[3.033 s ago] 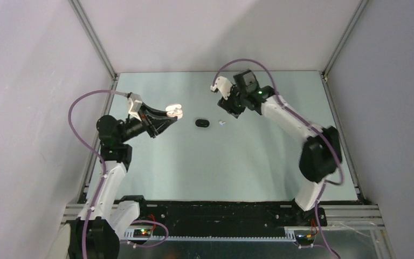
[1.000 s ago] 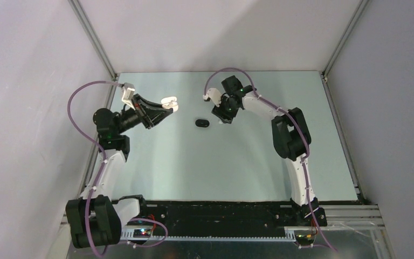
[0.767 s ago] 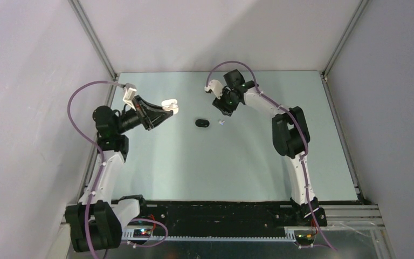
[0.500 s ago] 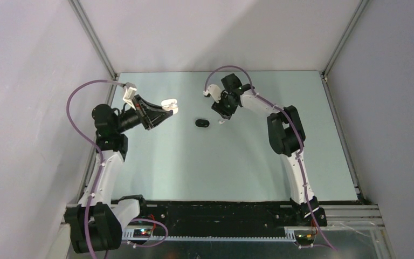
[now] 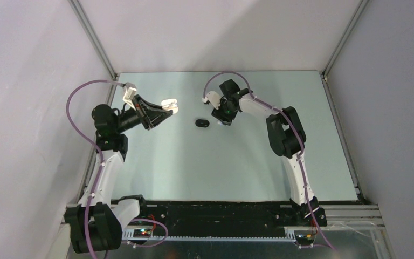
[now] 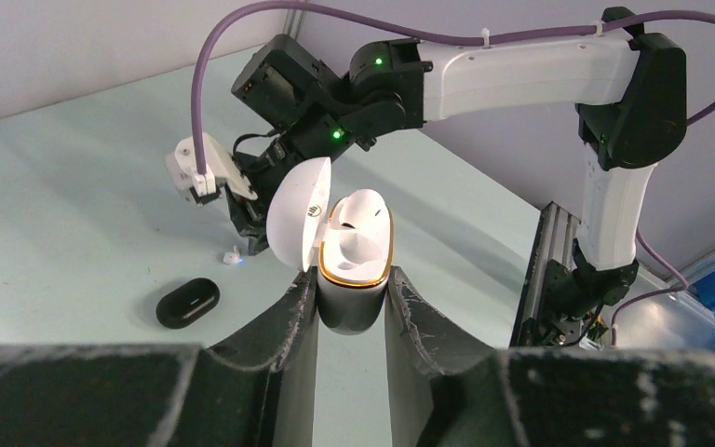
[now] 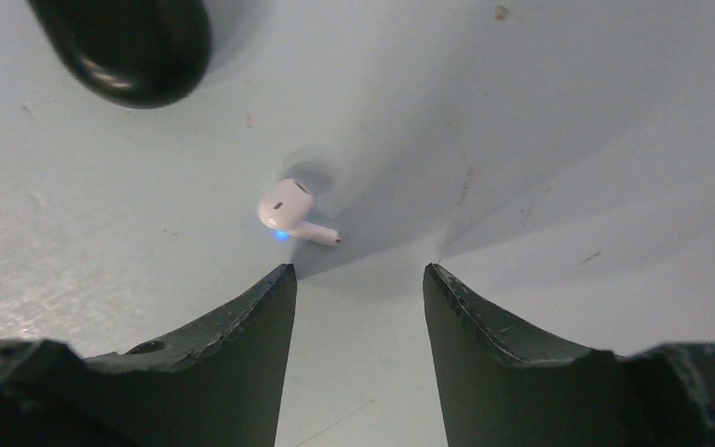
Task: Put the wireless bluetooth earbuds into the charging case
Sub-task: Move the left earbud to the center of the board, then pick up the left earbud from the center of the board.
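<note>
Right gripper (image 7: 358, 279) jaws apart, just short of the tiny white plastic earbud (image 7: 289, 209); I'd centre over its bulb and pinch gently. Left gripper (image 6: 352, 296) clamps the white rounded case (image 6: 358, 237).

Desk (image 5: 205, 172) was pale green-grey, matte, faintly scuffed, evenly lit with soft shadows. Plain white walls (image 5: 210, 32) closed the far, left and right edges, and aluminium posts (image 5: 94, 40) rose from both far corners. A black rail (image 5: 215, 213) ran along the near edge.
</note>
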